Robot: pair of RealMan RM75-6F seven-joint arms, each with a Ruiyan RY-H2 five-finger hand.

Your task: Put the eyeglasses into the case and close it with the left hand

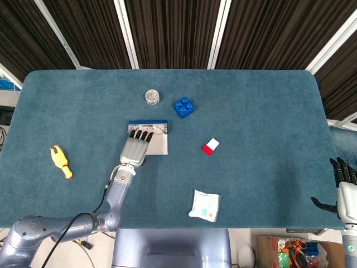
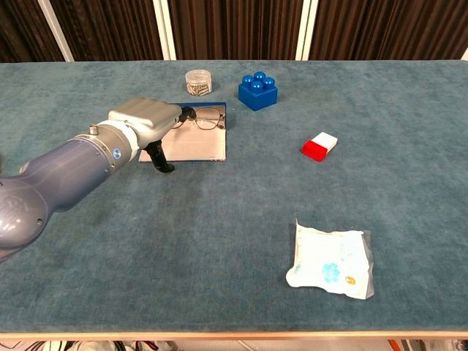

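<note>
the glasses [image 2: 207, 117] lie in the open case [image 2: 199, 146] at the middle of the table [image 1: 251, 100], near its far blue edge, and the left hand [image 2: 146, 121] rests palm-down over the case's near left part with its fingers [image 1: 142, 135] stretched together toward the glasses, their tips at or just short of the frames; whether it pinches them i cannot tell. the right hand [image 1: 343, 187] hangs off the table's right edge, well apart, fingers spread and holding nothing.

Lab test bench: blue felt-covered table [image 1: 251, 100], dark slatted wall panels [image 1: 173, 28], loose cables [image 1: 11, 84].
</note>
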